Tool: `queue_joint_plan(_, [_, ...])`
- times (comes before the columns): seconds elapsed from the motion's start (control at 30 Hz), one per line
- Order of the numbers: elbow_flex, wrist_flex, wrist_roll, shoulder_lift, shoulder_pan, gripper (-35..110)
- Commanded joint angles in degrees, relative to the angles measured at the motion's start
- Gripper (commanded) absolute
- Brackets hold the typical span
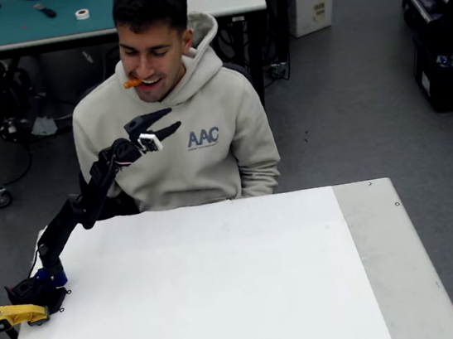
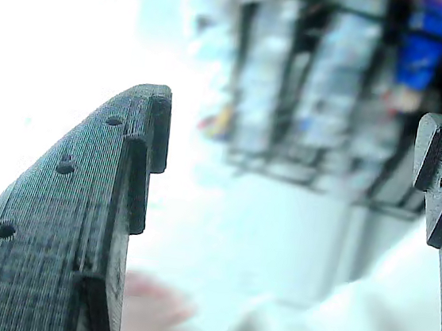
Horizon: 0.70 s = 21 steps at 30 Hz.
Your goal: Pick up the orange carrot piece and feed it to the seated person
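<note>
The orange carrot piece (image 1: 132, 83) is held between the lips of the seated person (image 1: 179, 142), who sits behind the white table in a beige hoodie. My black gripper (image 1: 171, 118) hangs in the air in front of the person's chest, below and to the right of the carrot, apart from it. Its jaws stand about half open with nothing between them. In the wrist view the gripper (image 2: 297, 126) shows two black fingers (image 2: 79, 221) spread about halfway apart over a blurred background.
The white table (image 1: 225, 287) lies bare in front of the person, with a grey strip (image 1: 398, 264) along its right side. A yellow clamp (image 1: 12, 316) fixes my arm's base at the table's left edge. A workbench (image 1: 23, 21) stands behind.
</note>
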Motion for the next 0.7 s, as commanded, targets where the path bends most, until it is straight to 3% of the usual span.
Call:
queue_joint_plan(0.0, [5.36,-0.88,0.88,2.90,2.46,24])
queue_joint_plan(0.27, [22.59,-0.88,0.88,10.81,5.45,23])
queue_joint_plan(0.67, [50.45,-0.97,0.79,28.56,4.92,-3])
